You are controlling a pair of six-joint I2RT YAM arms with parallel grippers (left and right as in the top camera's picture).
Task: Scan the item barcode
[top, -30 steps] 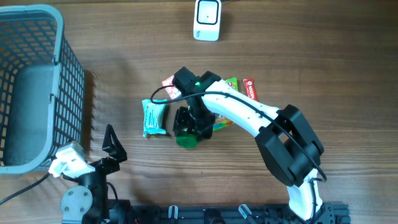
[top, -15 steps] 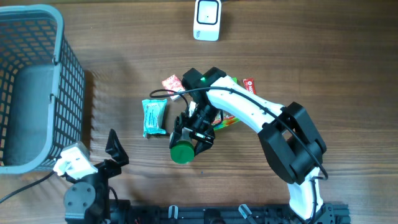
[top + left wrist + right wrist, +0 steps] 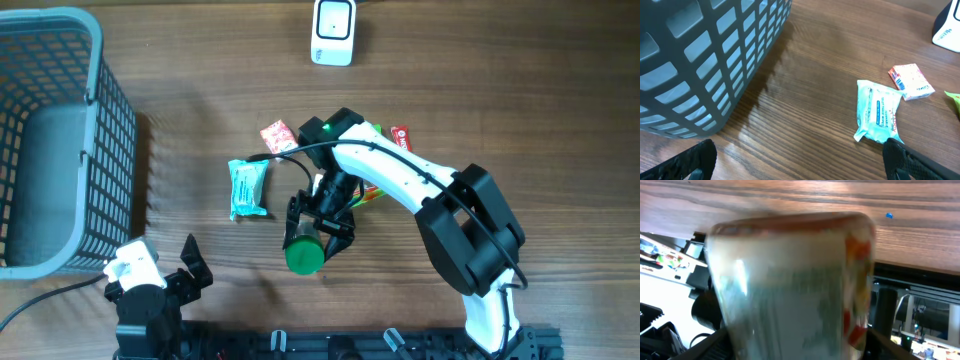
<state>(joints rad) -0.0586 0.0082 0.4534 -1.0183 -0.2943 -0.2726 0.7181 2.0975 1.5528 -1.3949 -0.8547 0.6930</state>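
Left side: basket (image 3: pixel 60 60) stands at the worktop (image 3: pixel 540 90) edge. Left tool (image 3: pixel 197 265) is parked near you with its jaws wide and nothing between them. A teal packet (image 3: pixel 248 188) lies flat just right of it.

Centre: the right tool (image 3: pixel 318 228) is clamped on the cup (image 3: pixel 304 257), which is off the worktop and toward the near edge. The scanner (image 3: pixel 333 30) is well apart from it at the far edge.

Orientation: the cup's long axis is tilted. The green lid faces up and toward the near-left, and the base end points back toward the arm. The right wrist view shows only a pale side wall with red print. No barcode is visible, so you cannot tell which face carries it.

Risks:
- The cup is round and smooth, so it may twist or slip in the jaws during the swing to the scanner.
- If the code sits under a finger or faces away from the scanner, the scan fails and you will need to rotate the wrist.
- Right of centre, the arm passes over a red packet (image 3: pixel 401 141), and a low path could drag it.
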